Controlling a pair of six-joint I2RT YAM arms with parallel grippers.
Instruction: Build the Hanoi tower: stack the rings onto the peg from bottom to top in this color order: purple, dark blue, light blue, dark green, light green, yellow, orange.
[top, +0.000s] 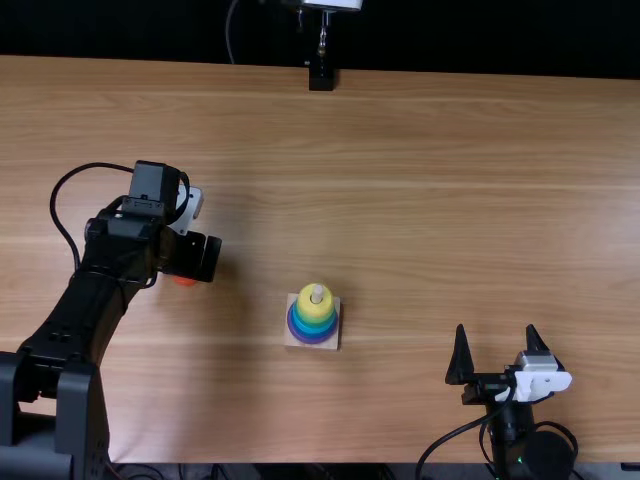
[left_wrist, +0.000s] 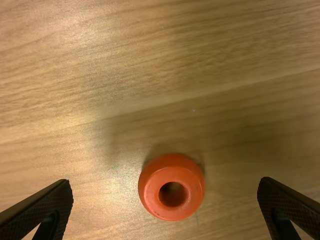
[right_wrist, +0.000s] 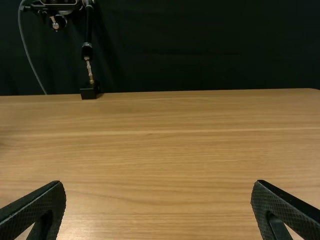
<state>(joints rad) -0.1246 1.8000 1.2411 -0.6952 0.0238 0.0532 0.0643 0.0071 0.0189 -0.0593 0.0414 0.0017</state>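
Left gripper (left_wrist: 166, 184) wide, over orange ring (left_wrist: 171, 175) on table (left_wrist: 240, 100). Center, drop straight down, squeeze evenly; lift clear of peg (top: 317, 293) before crossing, lower level onto yellow ring (top: 315, 309). Right gripper (right_wrist: 158, 185) wide too.

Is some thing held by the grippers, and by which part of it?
Nothing is held: the left gripper is open above the orange ring, the right gripper open and empty.
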